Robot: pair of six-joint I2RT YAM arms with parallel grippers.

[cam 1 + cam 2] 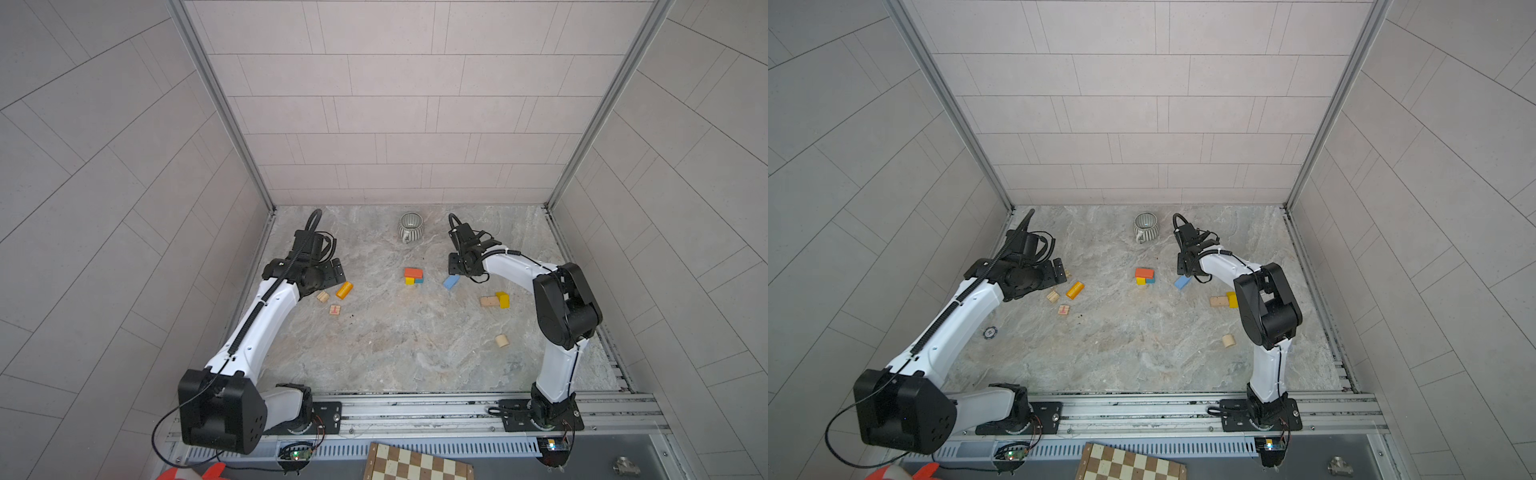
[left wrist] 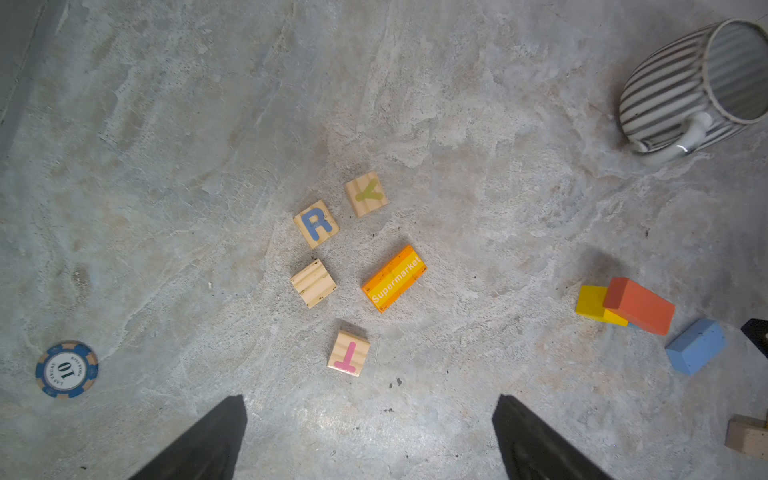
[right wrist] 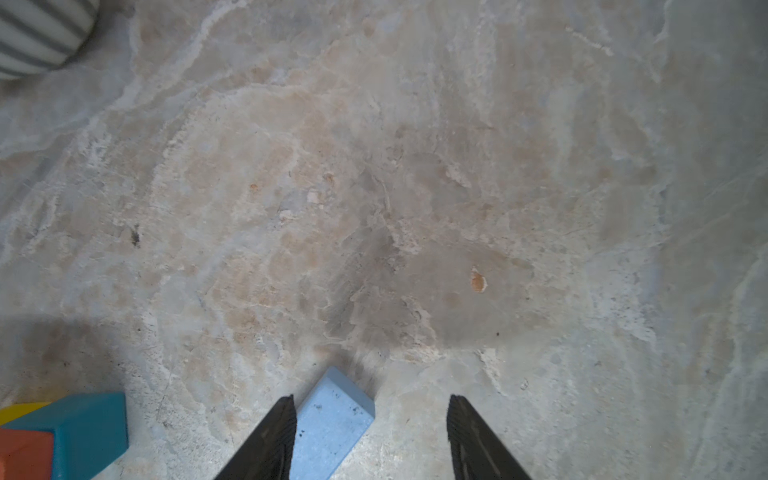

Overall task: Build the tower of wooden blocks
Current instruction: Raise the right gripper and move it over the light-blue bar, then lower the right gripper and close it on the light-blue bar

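Wood block tower (image 1: 413,275) stands two layers high mid-table: orange-red brick (image 1: 413,272) over a yellow block (image 1: 409,281) and a teal block (image 1: 419,281). Many loose blocks (image 1: 489,301) lie around it. Right gripper (image 3: 370,399) straddles the light blue block (image 3: 332,419), jaws partly apart, unclamped; left gripper (image 2: 370,397) gapes wide, empty

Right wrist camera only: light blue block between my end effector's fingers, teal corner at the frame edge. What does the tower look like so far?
Observer: The tower has two layers in both top views: an orange-red brick lies across a yellow block and a teal block.
Operator: Spares on my side?
Observer: A plain wood brick beside a loose yellow brick, and a wood cylinder apart from them.
Operator: Left side?
Observer: The left end effector is open and empty, near the R block.
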